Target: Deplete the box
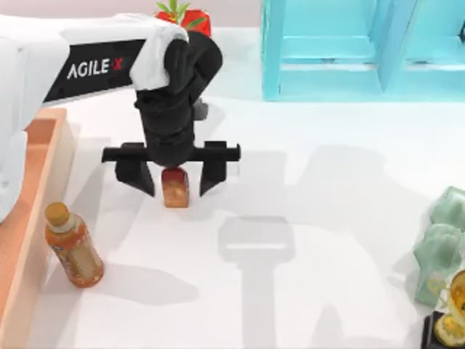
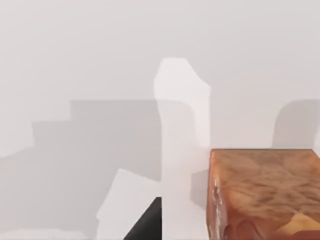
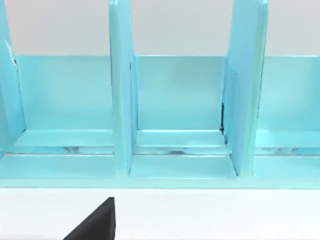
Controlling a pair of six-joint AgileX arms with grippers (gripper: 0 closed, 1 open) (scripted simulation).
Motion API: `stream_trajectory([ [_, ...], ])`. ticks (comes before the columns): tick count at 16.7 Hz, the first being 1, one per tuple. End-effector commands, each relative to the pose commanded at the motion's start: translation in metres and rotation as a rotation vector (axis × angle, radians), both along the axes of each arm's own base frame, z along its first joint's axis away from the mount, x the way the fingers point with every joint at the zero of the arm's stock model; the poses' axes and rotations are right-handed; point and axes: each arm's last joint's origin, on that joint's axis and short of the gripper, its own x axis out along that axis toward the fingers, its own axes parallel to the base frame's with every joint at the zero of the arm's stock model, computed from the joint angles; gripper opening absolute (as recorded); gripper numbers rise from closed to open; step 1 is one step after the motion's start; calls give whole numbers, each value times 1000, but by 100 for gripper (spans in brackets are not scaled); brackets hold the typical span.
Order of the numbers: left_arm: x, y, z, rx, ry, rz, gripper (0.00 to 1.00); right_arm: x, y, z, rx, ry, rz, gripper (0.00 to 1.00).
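Observation:
The box (image 1: 38, 190), a shallow orange-tan wooden tray, lies along the table's left edge, partly under my left arm. A small brown block like a loaf of bread (image 1: 175, 187) sits on the white table to its right. My left gripper (image 1: 176, 177) hangs over the block, open, with one finger on either side and a gap to each. In the left wrist view the block (image 2: 265, 192) is close up beside one dark fingertip (image 2: 147, 224). An orange bottle with a tan cap (image 1: 73, 246) rests on the table just outside the box's wall. My right gripper (image 3: 95, 225) is parked facing the shelf.
A light blue shelf unit (image 1: 363, 51) stands at the back right, and its compartments (image 3: 180, 100) face the right wrist camera. A red pot with a plant (image 1: 183, 14) is at the back. Pale green objects (image 1: 443, 243) and a golden item (image 1: 454, 309) sit at the right edge.

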Motion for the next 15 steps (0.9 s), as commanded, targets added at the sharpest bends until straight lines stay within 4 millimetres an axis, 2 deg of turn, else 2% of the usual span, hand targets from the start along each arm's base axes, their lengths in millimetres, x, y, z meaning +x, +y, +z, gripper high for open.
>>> stream_trajectory([
  [10, 0, 0, 1, 0, 0, 1, 100, 0, 0, 0, 0, 0, 0, 100],
  [15, 3, -1, 27, -4, -3, 0, 100, 0, 0, 0, 0, 0, 0, 100],
])
